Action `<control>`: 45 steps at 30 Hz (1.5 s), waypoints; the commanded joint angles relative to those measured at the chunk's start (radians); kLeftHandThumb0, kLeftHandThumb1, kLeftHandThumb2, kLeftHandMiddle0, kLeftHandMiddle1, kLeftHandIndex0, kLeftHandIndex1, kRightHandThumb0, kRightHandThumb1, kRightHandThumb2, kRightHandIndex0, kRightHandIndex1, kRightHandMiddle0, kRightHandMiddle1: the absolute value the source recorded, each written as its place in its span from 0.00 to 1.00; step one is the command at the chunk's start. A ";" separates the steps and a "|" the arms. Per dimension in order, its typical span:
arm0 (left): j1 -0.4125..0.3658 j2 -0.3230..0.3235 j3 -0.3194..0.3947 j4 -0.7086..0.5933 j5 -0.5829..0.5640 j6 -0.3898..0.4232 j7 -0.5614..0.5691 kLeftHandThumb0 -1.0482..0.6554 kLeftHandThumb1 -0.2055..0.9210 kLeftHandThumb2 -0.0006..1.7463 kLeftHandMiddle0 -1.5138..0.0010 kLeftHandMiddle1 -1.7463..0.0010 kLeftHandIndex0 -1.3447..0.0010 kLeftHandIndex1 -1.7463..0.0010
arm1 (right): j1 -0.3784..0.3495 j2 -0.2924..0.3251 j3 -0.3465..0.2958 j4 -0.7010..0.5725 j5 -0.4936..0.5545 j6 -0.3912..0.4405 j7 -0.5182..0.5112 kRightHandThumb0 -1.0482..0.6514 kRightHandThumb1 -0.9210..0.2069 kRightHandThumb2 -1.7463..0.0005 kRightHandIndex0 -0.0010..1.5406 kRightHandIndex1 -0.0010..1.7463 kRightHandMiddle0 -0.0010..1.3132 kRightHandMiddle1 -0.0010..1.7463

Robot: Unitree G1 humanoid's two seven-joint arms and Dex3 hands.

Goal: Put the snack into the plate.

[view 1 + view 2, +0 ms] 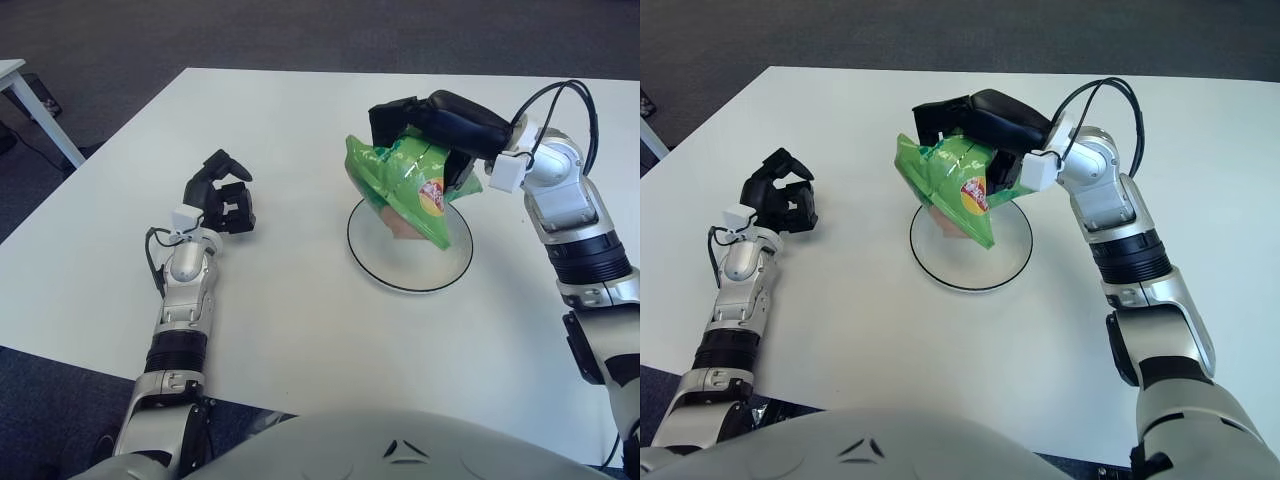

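The right hand (425, 120) has its fingers (385, 115) clamped on the top of the green snack bag (410, 185), which hangs over the white plate (370, 262); whether its lower corner touches the dish I cannot tell. The bag leans toward the plate's 10 o'clock rim. Let go now, it could flop over that edge onto the counter (300, 320), being tall and off-centre. The left hand (225, 200), fingers curled on nothing, shows at the plate's 9 o'clock.
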 commanded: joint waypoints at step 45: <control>0.133 -0.068 -0.004 0.110 -0.015 -0.004 -0.004 0.33 0.44 0.78 0.13 0.00 0.52 0.00 | 0.141 -0.076 -0.032 -0.257 0.060 0.227 0.153 0.62 0.85 0.04 0.58 0.95 0.49 1.00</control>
